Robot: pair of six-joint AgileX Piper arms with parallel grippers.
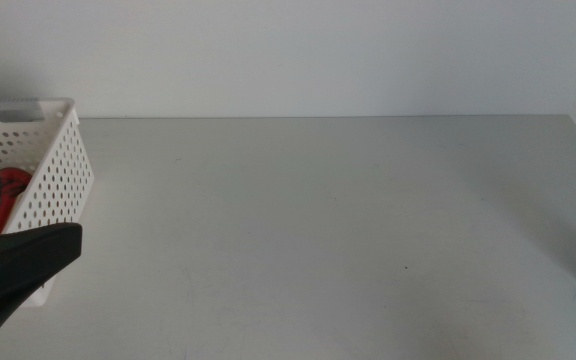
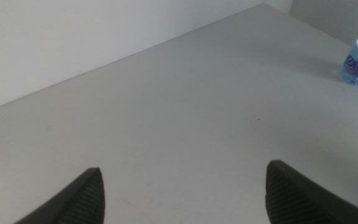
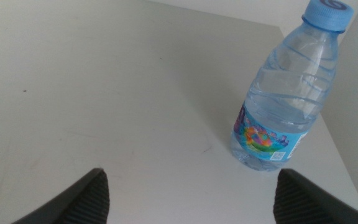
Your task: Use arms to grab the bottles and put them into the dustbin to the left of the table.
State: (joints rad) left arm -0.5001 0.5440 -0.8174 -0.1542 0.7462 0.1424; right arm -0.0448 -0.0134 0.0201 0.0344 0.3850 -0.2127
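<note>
Grey counter lies bare between the arms. At 8 o'clock the left claw hangs apart beside the bin, can inside. At 3 o'clock the bottle stands upright near the right edge, before the spread right claw; a glancing approach could topple it off.

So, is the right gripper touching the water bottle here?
Apart. The right wrist view shows the right gripper open, bare table between its jaws and the upright water bottle.
</note>
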